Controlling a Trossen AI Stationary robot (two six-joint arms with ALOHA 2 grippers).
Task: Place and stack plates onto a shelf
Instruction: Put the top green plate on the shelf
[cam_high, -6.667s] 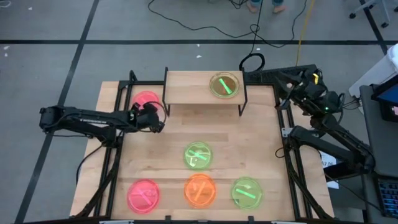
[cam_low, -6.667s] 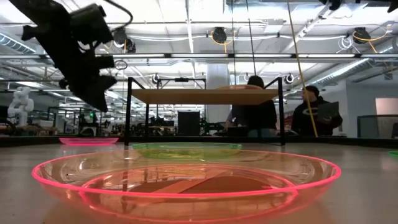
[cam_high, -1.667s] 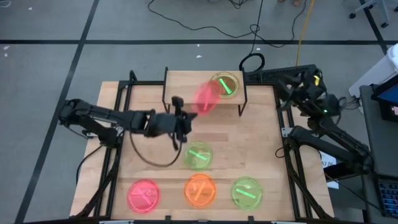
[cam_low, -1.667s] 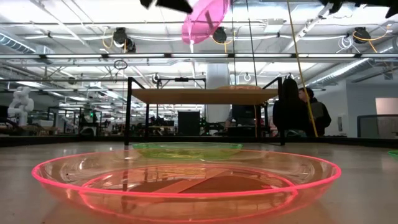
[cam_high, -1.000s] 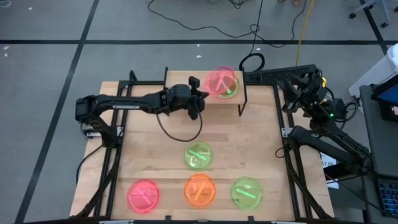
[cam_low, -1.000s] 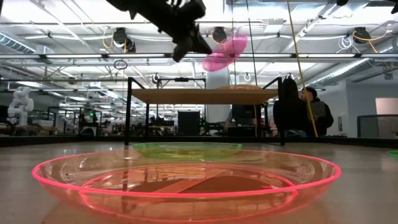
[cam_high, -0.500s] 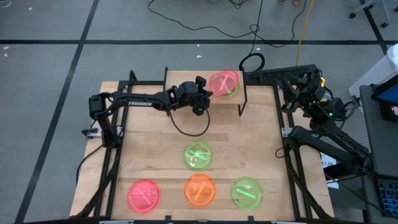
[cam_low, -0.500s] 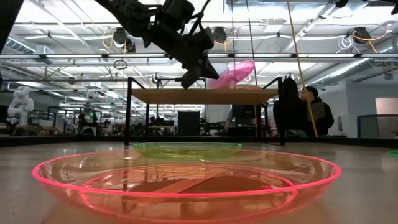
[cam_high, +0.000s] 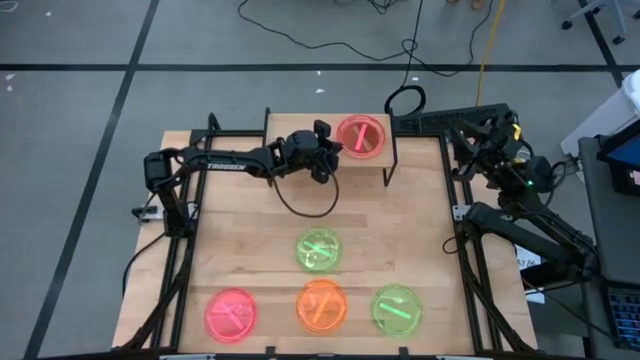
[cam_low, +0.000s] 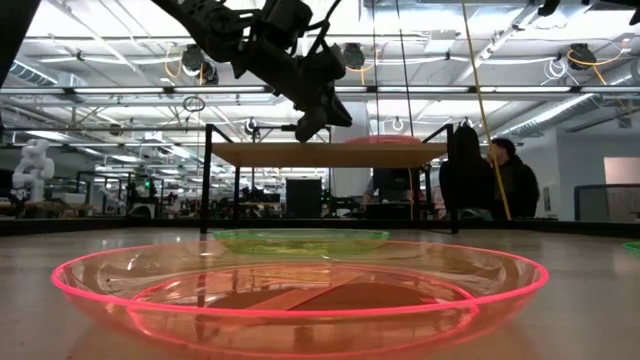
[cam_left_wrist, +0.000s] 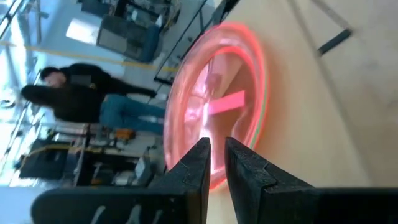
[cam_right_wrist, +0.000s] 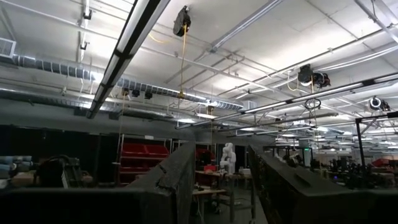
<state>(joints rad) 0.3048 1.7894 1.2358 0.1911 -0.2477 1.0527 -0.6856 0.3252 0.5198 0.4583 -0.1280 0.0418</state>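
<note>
A pink plate (cam_high: 361, 135) lies flat on the right half of the shelf (cam_high: 298, 142), on top of a green plate whose rim (cam_left_wrist: 263, 109) shows under it. My left gripper (cam_high: 333, 150) reaches over the shelf from the left. Its fingers are open by a narrow gap (cam_left_wrist: 217, 158) at the pink plate's (cam_left_wrist: 219, 102) near rim. On the table below rest a green plate (cam_high: 319, 249), a pink plate (cam_high: 231, 313), an orange plate (cam_high: 322, 306) and another green plate (cam_high: 397, 309). My right gripper (cam_right_wrist: 222, 163) is open, raised at the back right, with nothing in it. My left gripper is at the pink plate's rim (cam_left_wrist: 208, 182), coming almost level from the table's left. The rim shows in the gap between the fingers, but I cannot tell whether they touch it. The plate lies flat on the green plate.
The shelf's left half (cam_high: 290, 135) is bare wood. Its black legs (cam_low: 206, 180) stand on the table's far part. A black cable (cam_high: 300, 205) loops below my left arm. People sit beyond the table (cam_low: 505, 180).
My left gripper has carried the tilted pink plate toward the table's right and far edge and onto the shelf. The plate has dropped from its tilt and now lies flat on the green plate.
</note>
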